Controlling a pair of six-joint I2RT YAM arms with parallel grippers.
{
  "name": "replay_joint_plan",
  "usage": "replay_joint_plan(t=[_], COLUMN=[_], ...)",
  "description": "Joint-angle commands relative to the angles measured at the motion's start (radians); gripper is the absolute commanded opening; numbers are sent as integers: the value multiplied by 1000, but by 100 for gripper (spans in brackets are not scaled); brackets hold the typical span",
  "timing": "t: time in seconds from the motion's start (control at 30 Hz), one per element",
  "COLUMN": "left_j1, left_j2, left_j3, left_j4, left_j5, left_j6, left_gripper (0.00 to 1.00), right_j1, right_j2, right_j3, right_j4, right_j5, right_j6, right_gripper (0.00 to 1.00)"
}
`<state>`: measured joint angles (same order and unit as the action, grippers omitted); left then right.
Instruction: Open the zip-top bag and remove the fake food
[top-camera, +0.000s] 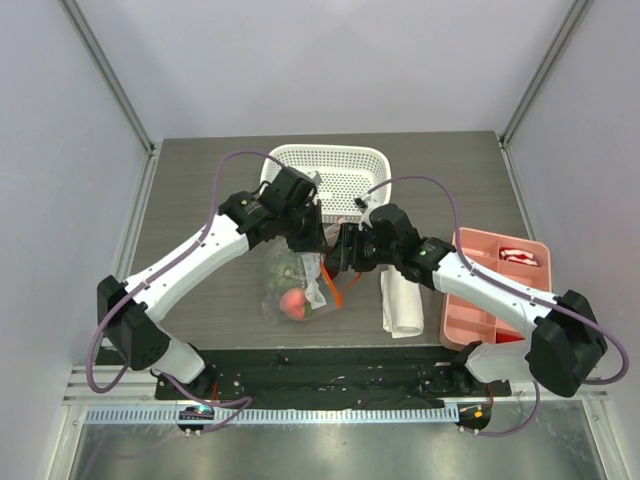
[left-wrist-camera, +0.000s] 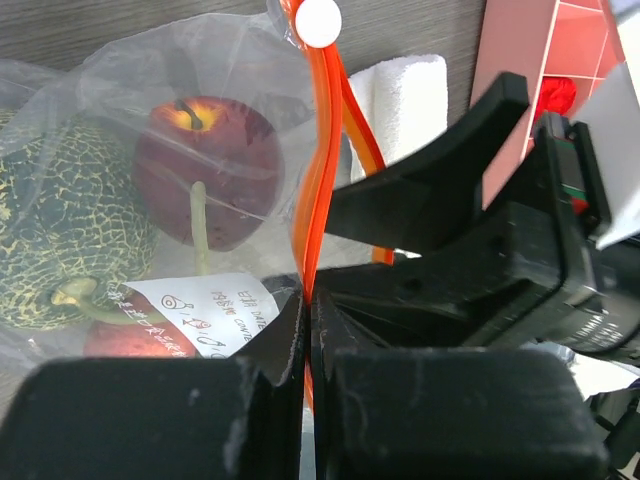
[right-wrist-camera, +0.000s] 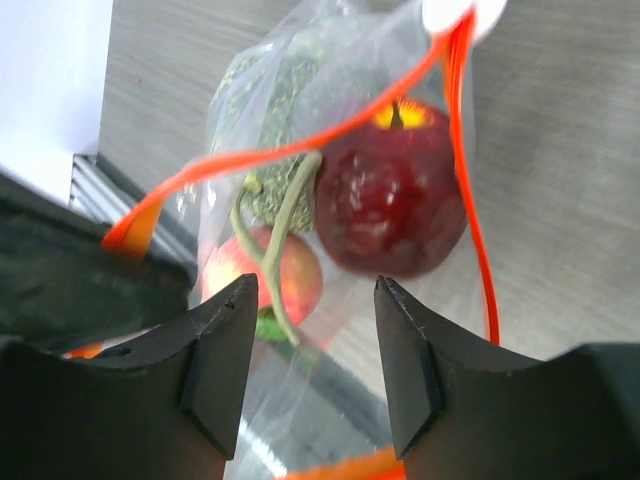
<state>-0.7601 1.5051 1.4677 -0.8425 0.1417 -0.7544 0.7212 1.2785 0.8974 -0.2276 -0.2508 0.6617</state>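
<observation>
My left end effector (left-wrist-camera: 306, 320) clamps the zip strip (left-wrist-camera: 320, 190), likely the firmest hold on the limp zip-top bag (left-wrist-camera: 120, 70); right end effector (right-wrist-camera: 315, 300) agape.

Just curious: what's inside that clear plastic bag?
Inside the bag: a netted green melon, a dark red apple and a pinkish-red fruit, partly covered by the white label.

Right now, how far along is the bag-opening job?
Done: on the zip-top bag, the orange zip strip splits into two lines, so the mouth looks at least partly open. In hand: the left fingers pinch one side of the strip; the right fingers stand apart beside it. Left: the green ball, dark red fruit and pinkish-red fruit all sit inside.
</observation>
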Motion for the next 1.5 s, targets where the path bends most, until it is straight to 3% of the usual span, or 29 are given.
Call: replay_joint_plan(t=[0.0,0.23,0.43,0.5,0.7,0.9,1.0,1.03,1.17,1.3,1.4,1.47], left_j1=[-13,-28,-45,-45,-62,-73,-74,-73,-73,-76,-77,-76], left_j2=[3,18,20,15,33,26,15,12,4,3,3,-3], left_j3=[9,-7,-53,-70,-72,-72,-81,-83,-83,-86,-90,-93], left_j4=[56,77,112,131,128,114,112,108,91,88,88,86], left_j5=[21,7,-74,-73,-54,-57,-56,-53,-50,-42,-39,-40], left_j6=[-23,-51,-77,-92,-103,-103,-109,-109,-103,-108,-112,-112], left_gripper=[0,0,0,0,0,0,0,0,0,0,0,0], right_j1=[6,6,15,23,37,52,53,55,66,84,86,86], right_j2=[25,111,170,180,258,327,340,341,369,416,459,466], right_j3=[3,-78,-181,-207,-230,-229,-273,-290,-265,-252,-232,-226], right_j4=[122,223,437,516,691,793,969,1041,1070,1090,1105,1088], right_j5=[82,144,188,199,179,173,134,107,35,110,130,137], right_j6=[-36,-37,-27,-14,13,12,13,15,4,35,44,39], right_gripper=[57,65,74,82,85,84,80,83,87,89,83,70])
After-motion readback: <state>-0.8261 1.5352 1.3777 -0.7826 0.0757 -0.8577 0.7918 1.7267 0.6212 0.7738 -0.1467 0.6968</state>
